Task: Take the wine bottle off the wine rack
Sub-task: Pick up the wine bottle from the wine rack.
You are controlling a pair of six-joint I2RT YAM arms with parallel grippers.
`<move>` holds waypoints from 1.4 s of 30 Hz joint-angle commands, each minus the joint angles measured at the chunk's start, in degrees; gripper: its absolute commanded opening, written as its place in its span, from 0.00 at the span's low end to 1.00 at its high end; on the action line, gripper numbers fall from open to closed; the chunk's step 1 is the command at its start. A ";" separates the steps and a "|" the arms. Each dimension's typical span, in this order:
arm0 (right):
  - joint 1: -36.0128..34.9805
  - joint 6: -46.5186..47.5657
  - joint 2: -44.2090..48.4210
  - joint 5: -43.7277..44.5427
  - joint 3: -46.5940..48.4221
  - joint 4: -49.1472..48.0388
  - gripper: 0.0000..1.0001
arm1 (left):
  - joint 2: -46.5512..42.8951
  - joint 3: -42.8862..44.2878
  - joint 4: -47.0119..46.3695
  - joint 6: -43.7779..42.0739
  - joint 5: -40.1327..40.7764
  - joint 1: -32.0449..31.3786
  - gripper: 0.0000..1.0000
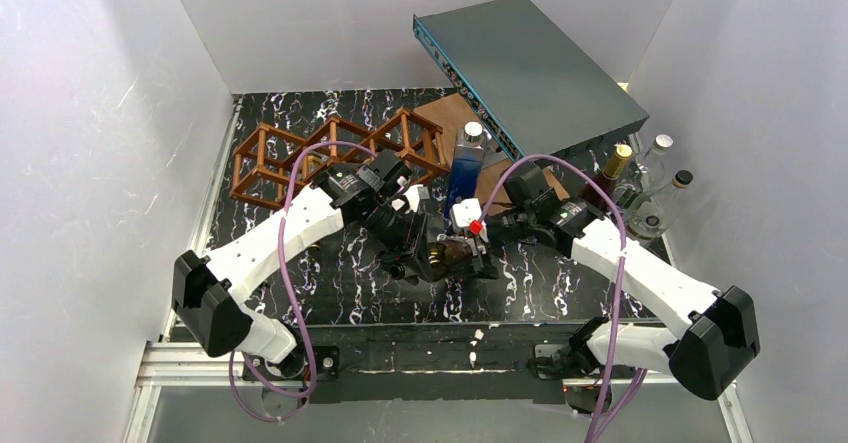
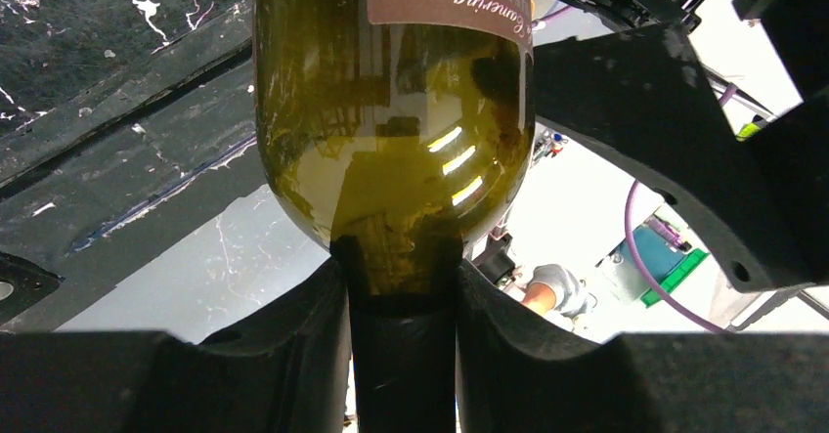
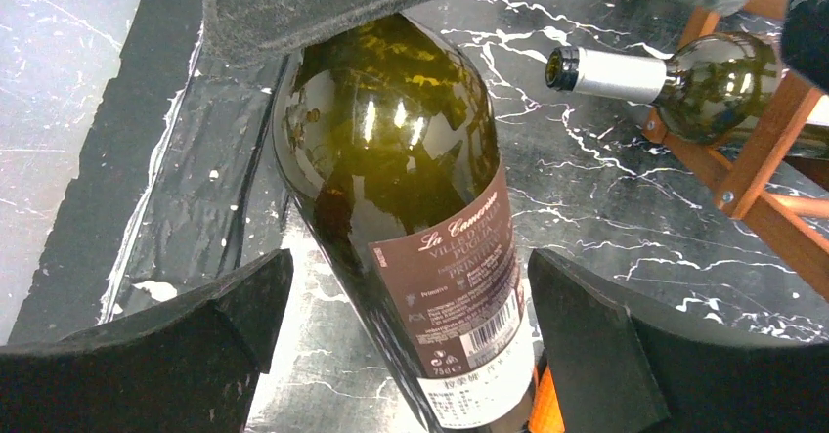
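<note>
A: Between both arms, over the surface: wine bottle, clear of the wine rack?
B: Confirmed. Left jaws clamped on its neck; right jaws wide, straddling its body.

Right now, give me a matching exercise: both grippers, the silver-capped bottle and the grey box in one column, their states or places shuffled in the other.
Column one:
1. left gripper
2. right gripper
3. silver-capped bottle
4. grey box

Column two:
A. lying in the wine rack
B. open, one finger on either side of the wine bottle
C. tilted, at the back of the table
D. shut on the wine bottle's neck

Pairs: 1-D, 2-B, 3-A, 4-C
</note>
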State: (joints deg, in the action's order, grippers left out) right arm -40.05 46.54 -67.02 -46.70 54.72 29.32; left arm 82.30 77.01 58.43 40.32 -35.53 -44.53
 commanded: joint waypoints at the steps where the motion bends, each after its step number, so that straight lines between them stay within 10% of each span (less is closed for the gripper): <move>1: -0.91 -2.94 -0.50 -1.44 -1.88 -6.75 1.00 | -0.65 3.24 -3.18 -0.50 -5.32 -0.32 0.00; 20: -5.21 2.12 -2.23 0.67 -7.50 -12.74 1.00 | 2.58 3.49 -6.22 0.73 -8.53 -0.31 0.00; 25: -5.21 2.35 -2.23 0.21 -8.62 -13.97 0.80 | 2.44 2.50 -7.21 1.14 -9.09 -0.34 0.00; 32: -5.21 2.91 -2.06 0.12 -9.53 -13.86 0.34 | 0.20 -1.16 -9.21 2.10 -8.62 -0.31 0.23; 42: -4.77 4.43 -1.62 -1.50 -9.58 -11.70 0.22 | -4.80 -6.65 -12.81 3.13 -6.16 -0.35 0.73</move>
State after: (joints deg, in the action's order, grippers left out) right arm -45.01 50.00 -69.49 -45.39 44.97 18.44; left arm 81.69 72.23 47.99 43.16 -40.82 -44.75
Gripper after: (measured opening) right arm 0.832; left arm 0.681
